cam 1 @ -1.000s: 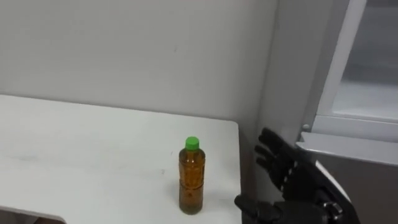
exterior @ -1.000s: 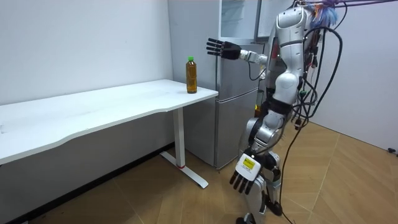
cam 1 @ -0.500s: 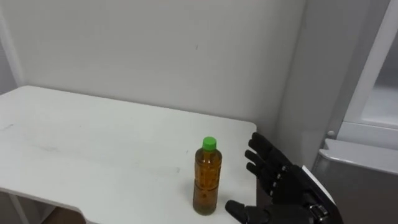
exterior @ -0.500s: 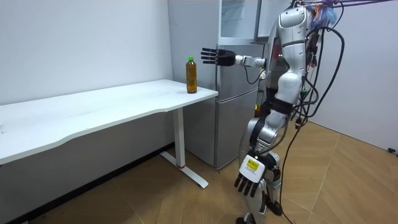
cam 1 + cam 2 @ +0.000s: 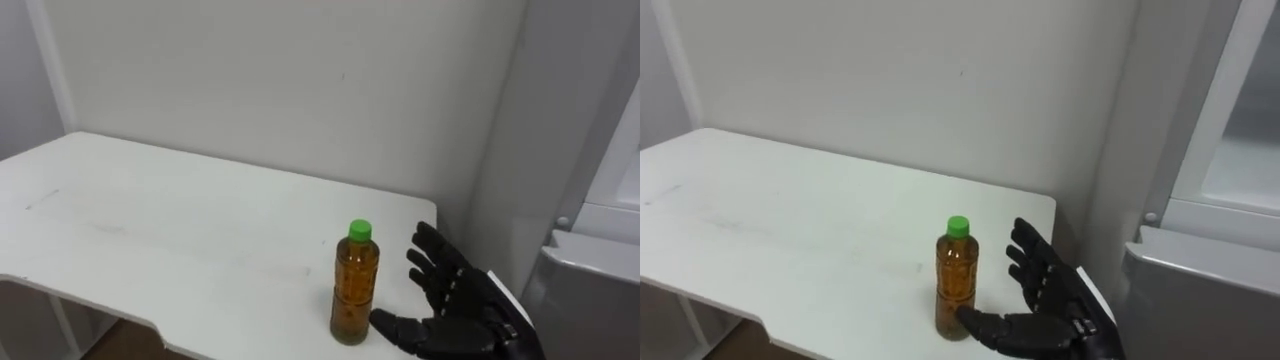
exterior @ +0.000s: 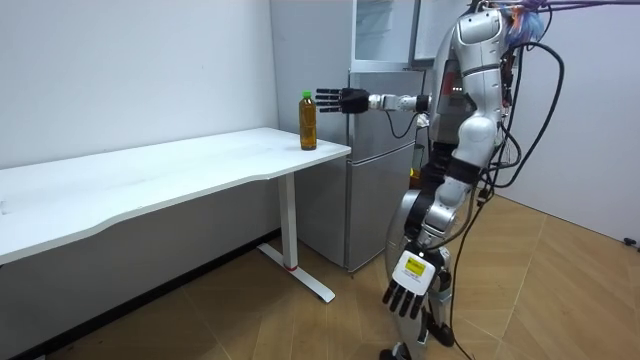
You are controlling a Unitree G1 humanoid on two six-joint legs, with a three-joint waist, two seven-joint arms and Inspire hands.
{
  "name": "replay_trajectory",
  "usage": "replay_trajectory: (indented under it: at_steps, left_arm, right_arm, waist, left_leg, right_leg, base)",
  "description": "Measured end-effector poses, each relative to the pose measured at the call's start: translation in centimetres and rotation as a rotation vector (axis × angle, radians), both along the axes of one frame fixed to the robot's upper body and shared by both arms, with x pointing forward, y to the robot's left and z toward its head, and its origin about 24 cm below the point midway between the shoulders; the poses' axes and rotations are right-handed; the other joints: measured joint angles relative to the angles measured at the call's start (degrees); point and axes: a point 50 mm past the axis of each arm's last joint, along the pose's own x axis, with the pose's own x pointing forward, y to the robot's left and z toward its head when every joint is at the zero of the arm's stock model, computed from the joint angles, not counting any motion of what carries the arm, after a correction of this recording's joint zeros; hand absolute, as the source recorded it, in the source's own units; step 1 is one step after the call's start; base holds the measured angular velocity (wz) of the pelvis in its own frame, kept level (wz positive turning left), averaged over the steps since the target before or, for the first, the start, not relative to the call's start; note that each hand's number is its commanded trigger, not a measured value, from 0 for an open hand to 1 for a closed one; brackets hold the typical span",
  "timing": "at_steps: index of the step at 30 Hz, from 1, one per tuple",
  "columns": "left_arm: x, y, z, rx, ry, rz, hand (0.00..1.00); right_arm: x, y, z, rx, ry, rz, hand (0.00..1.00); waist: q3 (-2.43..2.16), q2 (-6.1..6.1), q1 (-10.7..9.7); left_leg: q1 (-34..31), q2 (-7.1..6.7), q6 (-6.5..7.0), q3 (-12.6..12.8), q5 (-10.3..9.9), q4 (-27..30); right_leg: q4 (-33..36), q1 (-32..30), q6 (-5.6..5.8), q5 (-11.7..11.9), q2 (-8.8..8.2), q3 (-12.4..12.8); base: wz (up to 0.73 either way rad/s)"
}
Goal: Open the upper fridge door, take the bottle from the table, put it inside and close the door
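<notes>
Counts: one bottle (image 5: 354, 285), one white table (image 5: 150, 230), one grey fridge (image 6: 375, 170), two hands.

- Bottle stands upright near the table's corner, green cap (image 5: 359, 230) on. Neither hand holds it.
- Right hand (image 5: 455, 310) is just right of the bottle, fingers spread and straight, thumb low by the bottle's base. Can't tell if the thumb touches.
- Left hand (image 6: 410, 290) hangs well below the bottle beside the robot's leg, fingers relaxed.

Delta vs 1 s ago: right hand was well apart from the bottle, now it is just beside it. Head camera also swung, bottle itself unmoved.

Contents: bottle holds amber liquid almost up to the neck. The fridge is right of the bottle and its upper door looks open, inside unreadable.
</notes>
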Motion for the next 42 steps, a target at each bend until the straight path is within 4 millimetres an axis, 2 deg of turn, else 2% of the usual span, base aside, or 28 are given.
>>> replay_trajectory:
  at_steps: [5, 9, 11, 13, 15, 17, 21, 27, 31, 37, 42]
  left_arm:
    - [0.2, 0.0, 0.1, 0.003, -0.009, 0.0, 0.0]
    - [0.4, -0.3, 0.0, -0.001, -0.009, -0.026, 0.0]
    - [0.7, -0.5, 0.0, -0.003, -0.006, -0.038, 0.0]
    - [1.1, -0.5, 0.0, -0.002, -0.007, -0.046, 0.0]
    - [1.1, -0.5, 0.0, -0.001, -0.002, -0.045, 0.0]
    - [1.2, -0.5, 0.0, 0.001, 0.002, -0.05, 0.0]
    - [1.7, -0.8, 0.0, -0.008, -0.011, -0.065, 0.0]
    - [2.6, -0.9, 0.0, -0.01, -0.032, -0.077, 0.0]
    - [3.0, -1.3, 0.0, -0.005, -0.04, -0.114, 0.0]
    - [2.5, -1.6, -0.1, -0.006, -0.021, -0.129, 0.0]
    - [2.4, -1.6, -0.1, -0.007, -0.017, -0.129, 0.0]
  right_arm:
    - [0.5, 0.3, -0.2, -0.008, 0.018, -0.033, 0.0]
    - [1.4, 0.4, -1.4, -0.035, 0.085, -0.08, 0.0]
    - [2.2, 0.3, -1.9, -0.055, 0.117, -0.117, 0.0]
    - [3.1, 0.2, -2.0, -0.077, 0.136, -0.163, 0.0]
    - [3.4, 0.0, -2.4, -0.102, 0.158, -0.197, 0.0]
    - [3.4, -0.4, -2.9, -0.121, 0.184, -0.241, 0.0]
    - [3.7, -1.0, -3.4, -0.167, 0.213, -0.322, 0.0]
    - [3.8, -1.1, -3.2, -0.186, 0.202, -0.385, 0.0]
    - [3.7, -0.9, -3.3, -0.235, 0.193, -0.421, 0.0]
    - [3.7, -0.3, -3.7, -0.313, 0.184, -0.432, 0.0]
    - [4.1, -0.5, -3.8, -0.331, 0.196, -0.467, 0.0]
  waist:
    - [0.06, 0.36, 0.4]
    - [0.17, 0.11, 1.1]
    - [0.14, -0.11, 1.3]
    - [0.32, -0.36, 1.6]
    - [0.47, -0.54, 1.7]
    - [0.5, -0.62, 3.0]
    - [0.6, -0.55, 3.5]
    - [1.27, -0.62, 4.1]
    - [1.25, -0.71, 4.5]
    - [1.22, -0.65, 4.8]
    - [1.21, -0.63, 4.9]
  left_leg:
    - [-0.6, -0.29, -0.01, -0.7, 0.5, -0.2]
    - [-1.1, -0.41, 0.05, -1.1, 0.8, -0.1]
    - [-2.7, -0.42, 0.1, -1.5, 0.8, 0.7]
    - [-4.9, -0.58, 0.22, -2.2, 1.0, 1.4]
    - [-5.7, -0.85, 0.37, -2.8, 1.2, 1.6]
    - [-6.2, -0.92, 0.42, -2.9, 1.3, 1.7]
    - [-7.4, -1.1, 0.44, -3.9, 1.3, 2.3]
    - [-7.9, -1.16, 0.41, -4.3, 1.3, 2.5]
    - [-8.6, -1.36, 0.4, -5.1, 1.3, 3.0]
    - [-8.7, -1.48, 0.31, -5.6, 1.5, 3.0]
    - [-8.7, -1.53, 0.26, -5.8, 1.7, 3.0]
  right_leg:
    - [0.0, -0.4, 0.0, 0.0, -0.19, -0.6]
    - [0.2, -0.6, 0.01, 0.0, -0.42, -1.4]
    - [0.4, -1.6, 0.0, 0.0, -0.51, -2.1]
    - [1.2, -3.3, -0.02, 0.0, -0.75, -2.8]
    - [1.1, -3.7, -0.06, 0.0, -0.92, -3.3]
    - [1.1, -4.1, -0.06, 0.0, -0.97, -3.5]
    - [1.1, -4.4, -0.06, 0.1, -1.03, -4.6]
    - [1.0, -4.5, -0.05, 0.1, -1.01, -5.1]
    - [0.9, -4.6, -0.05, 0.1, -1.0, -6.1]
    - [0.9, -4.4, -0.05, 0.1, -0.99, -6.6]
    - [1.0, -4.3, -0.08, 0.1, -0.99, -6.7]
  base:
    - [0.06]
    - [0.08]
    - [0.2]
    - [0.17]
    - [0.17]
    - [0.1]
    - [0.14]
    - [0.04]
    - [0.1]
    - [0.05]
    - [0.01]
